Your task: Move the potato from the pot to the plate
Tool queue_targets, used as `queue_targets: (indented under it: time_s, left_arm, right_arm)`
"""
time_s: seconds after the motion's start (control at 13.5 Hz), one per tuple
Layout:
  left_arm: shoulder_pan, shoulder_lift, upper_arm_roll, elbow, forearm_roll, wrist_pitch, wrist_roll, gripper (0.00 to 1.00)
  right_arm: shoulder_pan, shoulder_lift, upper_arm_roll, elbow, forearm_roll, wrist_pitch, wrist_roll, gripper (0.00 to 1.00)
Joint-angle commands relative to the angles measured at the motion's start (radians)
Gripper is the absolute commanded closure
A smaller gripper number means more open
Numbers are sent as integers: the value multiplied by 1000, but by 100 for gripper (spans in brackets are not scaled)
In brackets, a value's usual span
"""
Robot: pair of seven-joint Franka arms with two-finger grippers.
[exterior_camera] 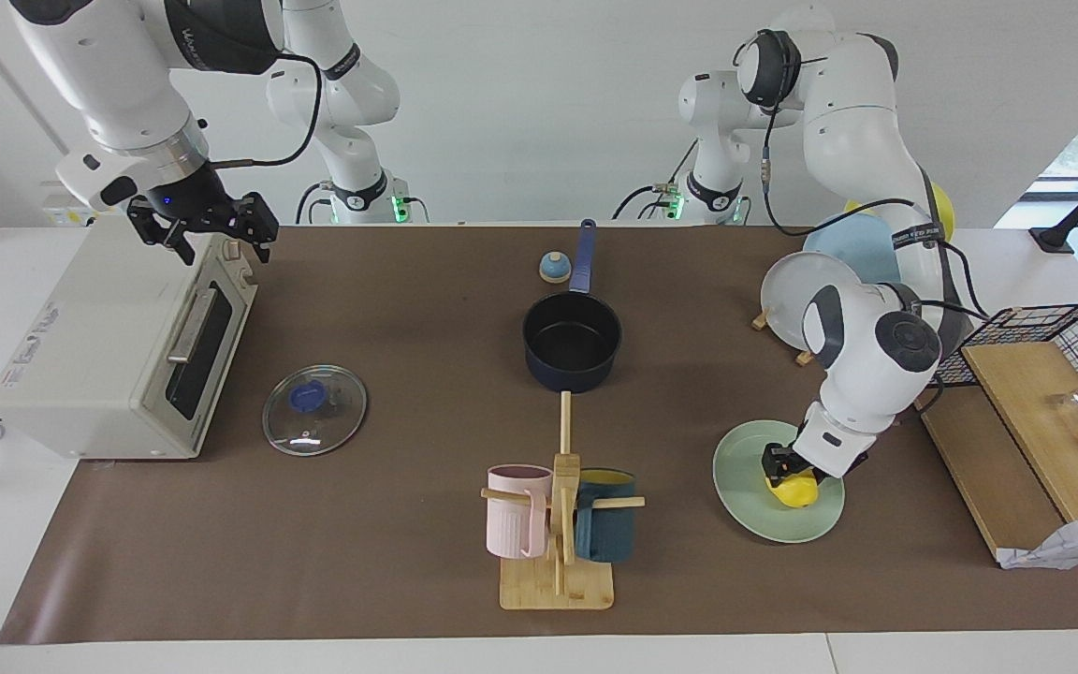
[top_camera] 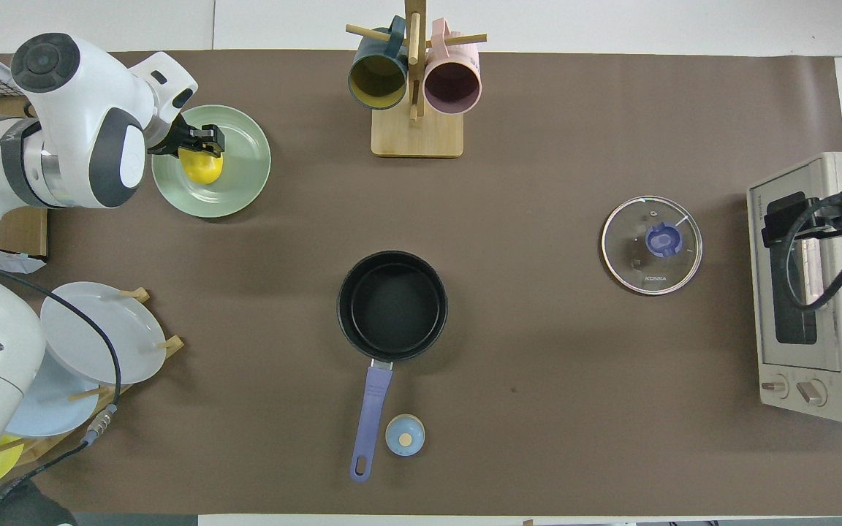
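Note:
The yellow potato (exterior_camera: 796, 490) lies on the pale mint green plate (exterior_camera: 754, 510) toward the left arm's end of the table. It also shows in the overhead view (top_camera: 202, 169) on the plate (top_camera: 244, 175). My left gripper (exterior_camera: 785, 471) reaches down onto the plate, its fingers closed around the potato's top. The navy pot (exterior_camera: 572, 342) stands empty mid-table, its blue handle pointing toward the robots; its black inside (top_camera: 392, 305) is bare. My right gripper (exterior_camera: 211, 239) waits open and empty over the toaster oven.
A toaster oven (exterior_camera: 127, 346) stands at the right arm's end, with a glass lid (exterior_camera: 314, 410) beside it. A mug rack (exterior_camera: 558, 524) holds a pink and a dark blue mug. A rack with a grey-white plate (exterior_camera: 796, 295), a wooden board and a wire basket (exterior_camera: 1063, 337) stand near the left arm.

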Motion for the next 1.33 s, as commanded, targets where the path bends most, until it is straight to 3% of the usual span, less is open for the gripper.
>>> queue_targets:
  time_s: [0.0, 0.3, 0.66, 0.81, 1.03, 1.18, 1.26]
  left_arm:
    - [11, -20, -4, -1, 24, -34, 15, 0]
    - [40, -187, -4, 22, -13, -208, 9, 0]
    - [81, -457, -2, 13, -12, -552, 10, 0]
    - [92, -532, -2, -3, -9, -676, 16, 0]
    - [92, -654, -5, -149, -9, -691, 13, 0]
    - [80, -672, -5, -223, -9, -574, 7, 0]
    - [80, -671, -4, -227, -9, -577, 12, 0]
  right_arm:
    - [-8, -12, 2, -17, 18, 6, 13, 0]
    - [-8, -12, 2, -17, 18, 6, 13, 0]
    - [-8, -12, 2, -17, 18, 6, 13, 0]
    - [-8, -12, 2, -19, 18, 6, 13, 0]
    - [-8, -12, 2, -17, 18, 6, 13, 0]
    - [-8, -12, 2, -17, 18, 6, 13, 0]
    - [-8, -12, 2, -17, 18, 6, 13, 0]
